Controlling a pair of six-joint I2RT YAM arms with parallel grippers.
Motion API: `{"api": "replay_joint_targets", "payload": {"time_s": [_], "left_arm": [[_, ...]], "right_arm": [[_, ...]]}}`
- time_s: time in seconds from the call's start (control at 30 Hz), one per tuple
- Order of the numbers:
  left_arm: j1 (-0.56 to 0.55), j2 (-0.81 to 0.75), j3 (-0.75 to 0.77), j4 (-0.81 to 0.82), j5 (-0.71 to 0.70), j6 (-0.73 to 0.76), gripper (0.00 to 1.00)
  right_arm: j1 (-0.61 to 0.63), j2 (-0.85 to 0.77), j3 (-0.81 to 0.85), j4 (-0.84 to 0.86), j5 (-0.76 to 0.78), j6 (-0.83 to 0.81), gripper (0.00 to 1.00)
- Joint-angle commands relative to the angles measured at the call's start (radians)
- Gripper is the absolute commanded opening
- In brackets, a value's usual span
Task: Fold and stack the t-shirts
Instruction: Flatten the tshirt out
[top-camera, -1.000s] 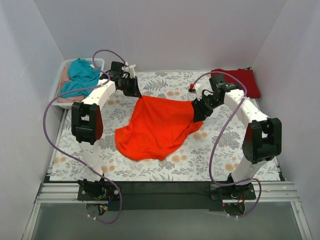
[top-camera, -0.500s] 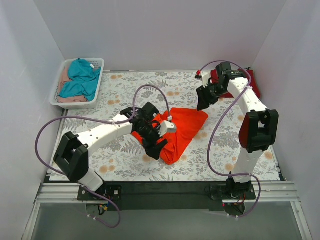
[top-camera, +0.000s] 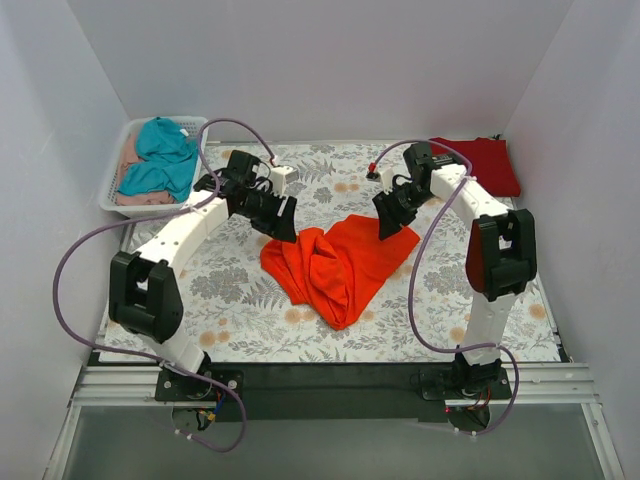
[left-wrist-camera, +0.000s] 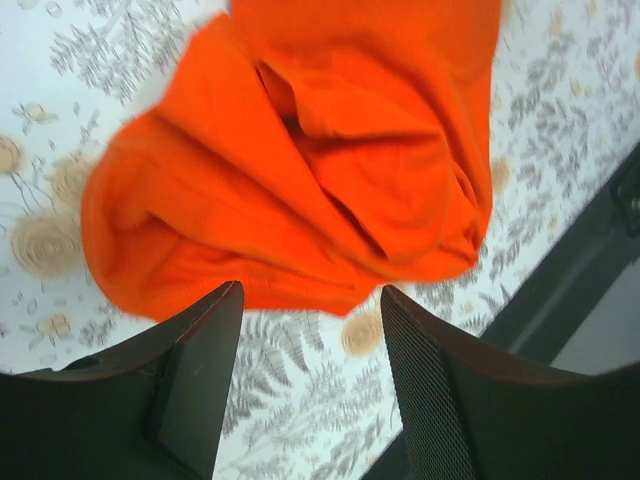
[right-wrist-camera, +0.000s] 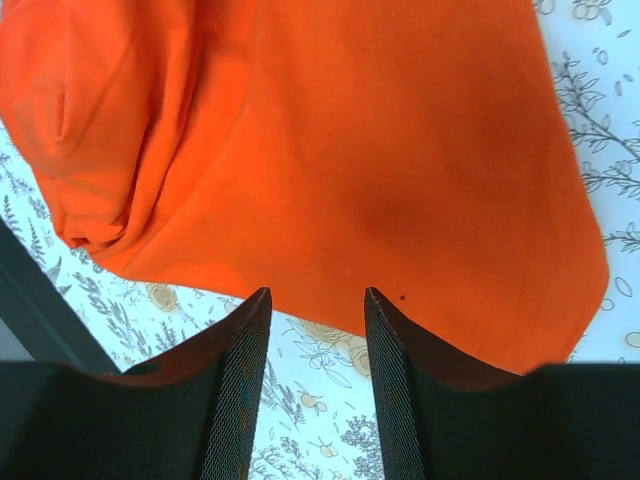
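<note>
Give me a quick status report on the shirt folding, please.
Left gripper and right gripper open, empty. Orange-red t-shirt crumpled at centre; crimson t-shirt far right corner. Nothing blocking.

Both my arms over the table: the left arm (top-camera: 185, 232) stretches toward one o'clock, left gripper (top-camera: 282, 217) angled down, jaws parted and empty; the right arm (top-camera: 480, 205) leans toward eleven o'clock, right gripper (top-camera: 390, 222) likewise parted, empty.
</note>
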Motion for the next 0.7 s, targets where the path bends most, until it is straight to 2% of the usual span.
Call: {"api": "replay_joint_targets", "payload": {"time_s": [0.0,0.23,0.47,0.5,0.57,0.6,0.63,0.67], "left_arm": [[-0.007,0.076,0.077,0.150,-0.063,-0.132,0.58],[-0.007,0.323,0.247,0.166,-0.123,-0.179,0.61],[-0.005,0.466,0.275,0.149,-0.104,-0.206,0.61],[-0.007,0.484,0.274,0.147,-0.094,-0.213,0.58],[-0.005,0.503,0.275,0.136,-0.088,-0.219,0.46],[-0.001,0.507,0.271,0.127,-0.087,-0.219,0.29],[0.004,0.503,0.266,0.126,-0.088,-0.219,0.17],[0.013,0.491,0.260,0.126,-0.094,-0.225,0.05]], "right_arm": [[0.010,0.014,0.036,0.071,0.013,0.040,0.49],[0.075,0.150,0.134,0.169,0.069,0.121,0.52],[0.110,0.256,0.177,0.173,0.129,0.150,0.59],[0.112,0.262,0.176,0.172,0.122,0.155,0.59],[0.113,0.276,0.168,0.167,0.111,0.158,0.54],[0.112,0.278,0.164,0.167,0.111,0.158,0.49],[0.113,0.270,0.154,0.163,0.115,0.155,0.32],[0.109,0.261,0.150,0.160,0.120,0.150,0.24]]}}
